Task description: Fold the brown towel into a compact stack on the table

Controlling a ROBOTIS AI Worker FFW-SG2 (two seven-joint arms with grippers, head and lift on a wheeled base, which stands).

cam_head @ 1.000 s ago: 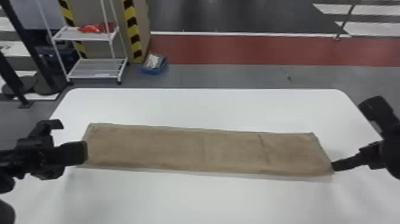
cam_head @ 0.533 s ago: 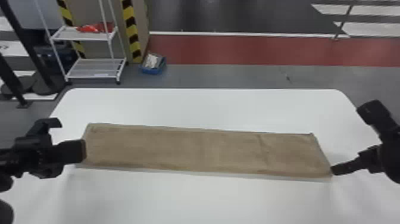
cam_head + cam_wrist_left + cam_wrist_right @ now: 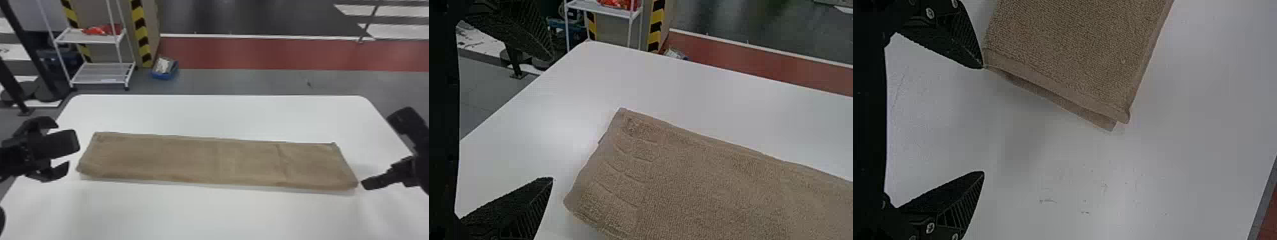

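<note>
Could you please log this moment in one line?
towel: folded strip on table | left claw: open, beside left end | right claw: open, by near right corner | stack: unfinished

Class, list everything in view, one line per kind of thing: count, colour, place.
towel: one, brown, folded in a long strip on the table
table: one, white, under the towel
rack: one, white, on the floor beyond the table, left
items: count unclear, red, on the rack's upper shelf
bin: one, blue, on the floor right of the rack
striped bands: two, yellow and black, by the rack
floor strip: one, red, beyond the table
left gripper: one, black, open, beside the towel's left end
right gripper: one, black, open, at its near right corner
</note>
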